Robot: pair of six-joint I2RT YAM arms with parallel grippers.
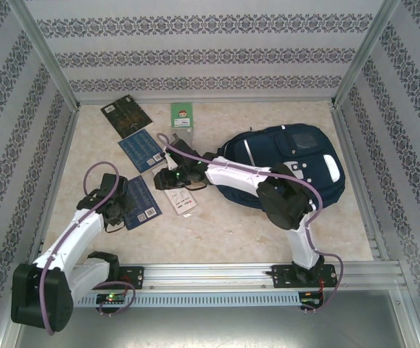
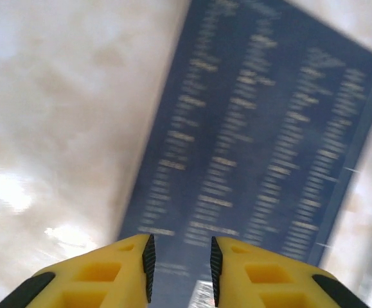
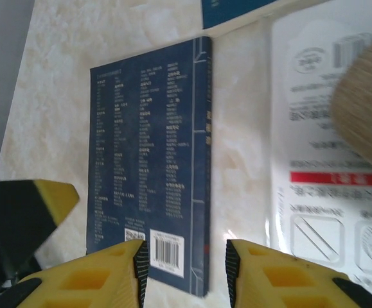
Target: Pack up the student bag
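The student bag [image 1: 289,163], navy with white stripes, lies at the right of the table behind my right arm. A blue book [image 1: 143,201] lies flat between the two grippers. My left gripper [image 1: 114,209] hovers over its left edge. In the left wrist view the book's cover [image 2: 263,128] is blurred, and the left gripper [image 2: 180,247] shows a narrow gap with nothing in it. My right gripper [image 3: 186,253] stands open astride the spine edge of the blue book [image 3: 150,167], near its barcode. In the top view the right gripper [image 1: 166,178] is at the book's upper right.
A white packet [image 3: 320,160] lies right of the book, with a beige bristly thing [image 3: 365,109] over it. A second blue book [image 1: 141,150], a dark book [image 1: 126,116] and a green card [image 1: 182,116] lie further back. Patterned walls stand on three sides.
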